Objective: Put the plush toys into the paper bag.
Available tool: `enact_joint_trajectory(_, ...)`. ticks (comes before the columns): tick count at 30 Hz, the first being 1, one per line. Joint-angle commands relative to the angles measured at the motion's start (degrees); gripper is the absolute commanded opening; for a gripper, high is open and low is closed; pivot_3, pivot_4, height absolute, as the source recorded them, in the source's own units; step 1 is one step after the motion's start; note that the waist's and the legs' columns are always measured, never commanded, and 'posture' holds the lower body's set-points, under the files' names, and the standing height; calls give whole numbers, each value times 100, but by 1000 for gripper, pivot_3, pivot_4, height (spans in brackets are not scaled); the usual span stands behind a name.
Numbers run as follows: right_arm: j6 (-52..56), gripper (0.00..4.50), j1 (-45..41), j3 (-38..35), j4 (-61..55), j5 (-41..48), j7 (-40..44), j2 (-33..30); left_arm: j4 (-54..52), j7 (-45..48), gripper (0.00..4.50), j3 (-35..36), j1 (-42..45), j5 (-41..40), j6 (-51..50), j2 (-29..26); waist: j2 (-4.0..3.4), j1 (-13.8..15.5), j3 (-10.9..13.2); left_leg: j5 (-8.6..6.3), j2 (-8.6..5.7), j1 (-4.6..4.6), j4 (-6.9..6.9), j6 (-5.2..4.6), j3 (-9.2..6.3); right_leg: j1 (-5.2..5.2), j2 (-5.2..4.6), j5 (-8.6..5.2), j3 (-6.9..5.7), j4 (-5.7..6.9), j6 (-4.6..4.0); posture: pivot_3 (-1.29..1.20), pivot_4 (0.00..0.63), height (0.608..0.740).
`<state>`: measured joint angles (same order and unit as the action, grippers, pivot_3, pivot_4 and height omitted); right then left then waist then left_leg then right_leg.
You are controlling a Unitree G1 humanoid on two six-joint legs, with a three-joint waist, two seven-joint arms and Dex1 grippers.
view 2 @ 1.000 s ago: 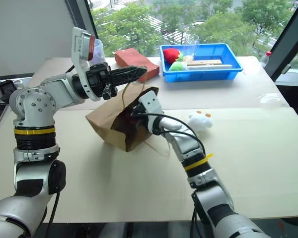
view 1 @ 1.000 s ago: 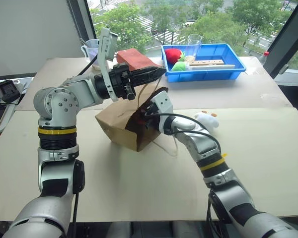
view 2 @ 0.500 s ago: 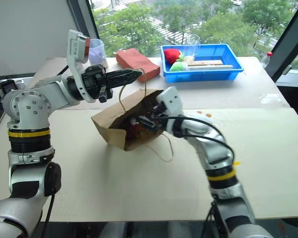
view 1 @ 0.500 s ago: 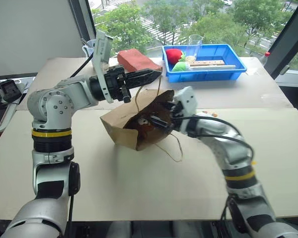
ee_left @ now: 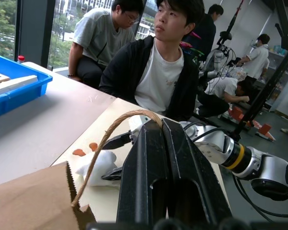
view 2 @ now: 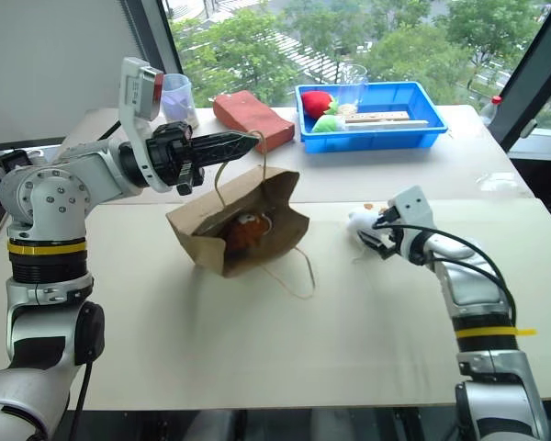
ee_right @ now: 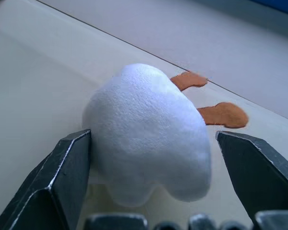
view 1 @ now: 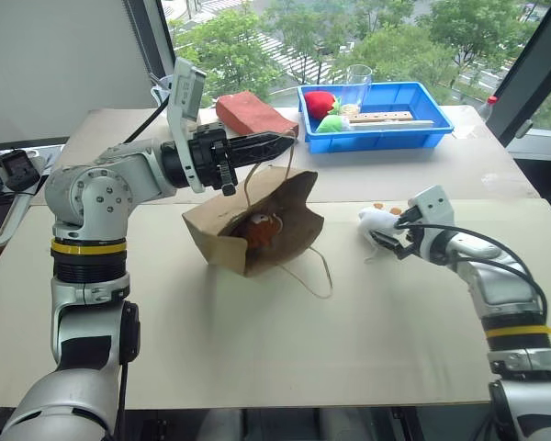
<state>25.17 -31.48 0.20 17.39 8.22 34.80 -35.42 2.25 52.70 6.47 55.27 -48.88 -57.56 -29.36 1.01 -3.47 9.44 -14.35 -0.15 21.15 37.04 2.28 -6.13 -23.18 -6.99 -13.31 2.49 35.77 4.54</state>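
Left eye view: left claw (view 1: 280,142) pinches the paper bag (view 1: 257,230) handle mid-counter, monkey (view 1: 259,228) inside.

Right wrist view: right claw (ee_right: 153,158) spread wide around the white plush (ee_right: 149,129); soft, light, squeeze its middle.

Nothing to read here

Looked over everything I can see and there's no lettering, logo or number I can read: the paper bag (view 1: 257,230) is plain brown, the blue tray (view 1: 441,124) has no label facing me, the brick-like block (view 1: 254,112) is bare, and the small mark on the white T-shirt across from me is too tiny to read.
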Motion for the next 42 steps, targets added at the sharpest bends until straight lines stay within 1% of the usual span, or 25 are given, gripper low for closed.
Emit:
enact_joint_trajectory(1, -251, 3376, -193, -142, 271, 25, 23, 113, -77, 54, 0, 68, 105, 7, 124, -60, 0, 6, 0, 0, 0, 1, 0, 0, -1, 0, 0, 0, 0, 1, 0, 0, 150, 740)
enact_joint_trajectory(3, -243, 2635, -174, -184, 245, 48, 83, 112, -96, 56, 0, 76, 89, 9, 120, -71, 0, 9, 0, 1, 0, 3, 0, 1, -1, 2, 0, 0, 0, 3, 0, 0, 150, 740)
enact_joint_trajectory(7, -158, 1293, -25, -349, -110, 225, 275, 69, -156, 77, 0, 86, 47, -5, 116, -92, 0, 13, 0, 1, 0, 4, 0, 2, -1, 4, 0, 0, -1, 3, 0, 0, 150, 740)
enact_joint_trajectory(10, 259, 269, 206, -575, -915, 707, 590, 4, -157, 79, 0, 88, 35, 4, 118, -103, 0, 16, 0, 1, 0, 3, -3, 1, -1, 3, 0, 0, -2, 5, 0, 0, 150, 740)
enact_joint_trajectory(11, 431, 39, 293, -629, -1219, 854, 681, -37, -151, 75, 0, 86, 31, 11, 120, -105, -1, 15, 0, 0, 0, 4, -3, 1, -1, 3, 0, 0, -2, 6, 1, 0, 150, 740)
enact_joint_trajectory(14, 1746, 7, 527, -875, -2825, 1929, 1025, -321, -186, 140, 0, 66, -5, -11, 101, -135, -6, 25, 3, 0, 0, 9, -4, 0, -1, 1, 0, 0, -2, 9, 0, 0, 150, 740)
enact_joint_trajectory(17, 2680, 7, 643, -916, -3873, 2829, 1244, -565, -166, 198, 0, 28, -7, 13, 133, -138, -6, 30, 3, -1, 0, 8, -3, -1, -3, 1, 0, 0, -3, 8, 1, 0, 150, 740)
enact_joint_trajectory(20, 3061, 7, 703, -668, -4490, 3183, 1139, -558, -124, 253, 0, -9, 13, 39, 175, -111, -4, 58, 2, -2, 1, 3, -3, -3, -5, 6, 0, -1, -6, 1, 2, 0, 150, 740)
enact_joint_trajectory(21, 3120, 7, 618, -505, -4551, 3196, 908, -318, -109, 273, 0, -30, 30, 46, 195, -84, -4, 74, 2, -2, 0, 2, -2, -3, -5, 6, 0, -1, -5, -1, 2, 0, 150, 740)
enact_joint_trajectory(23, 3153, 7, 420, -161, -4531, 3092, 492, 157, -105, 288, 0, -57, 59, 42, 209, -34, -1, 72, 2, -2, 1, 1, 2, -3, -5, 6, 0, -1, -5, -2, 2, 0, 150, 740)
enact_joint_trajectory(24, 3038, 7, 308, 75, -4400, 2881, 283, 419, -123, 306, 0, -65, 62, 20, 197, -15, -2, 74, 2, -1, 0, 1, 5, -2, -4, 4, 0, -1, -3, -1, 2, 0, 150, 740)
enact_joint_trajectory(28, 2497, 7, 37, 657, -3715, 2198, -133, 1080, -193, 344, 0, -92, 44, -8, 179, 3, -3, 87, 1, 1, 0, 1, 5, 1, -5, -2, 0, -1, -2, 8, 1, 0, 150, 740)
enact_joint_trajectory(33, 1831, 7, -311, 1216, -2817, 1485, -199, 1485, -273, 372, 0, -94, 12, -46, 151, -8, -3, 96, 1, 1, 0, 5, 4, 2, -6, -2, 0, 0, -5, 15, 0, 0, 150, 740)
enact_joint_trajectory(38, 1242, 7, -354, 1711, -2274, 955, 80, 1620, -371, 341, 0, -84, -28, -77, 115, -27, -4, 67, 1, 1, 0, 5, -7, 2, -6, -6, 0, 0, -5, 19, 0, 0, 150, 740)
enact_joint_trajectory(40, 1242, 1074, -281, 1721, -2355, 1090, 301, 1689, -395, 331, 0, -91, -44, -64, 117, -55, -4, 66, 1, 1, 1, 5, -7, 2, -6, -6, 0, 0, -6, 19, 0, 0, 150, 740)
enact_joint_trajectory(42, 1341, 1732, -205, 1713, -2543, 1203, 447, 1711, -420, 321, 0, -71, -68, -85, 95, -81, -4, 66, 1, 1, 0, 5, -6, 2, -6, -5, 0, 0, -6, 19, 0, 0, 150, 740)
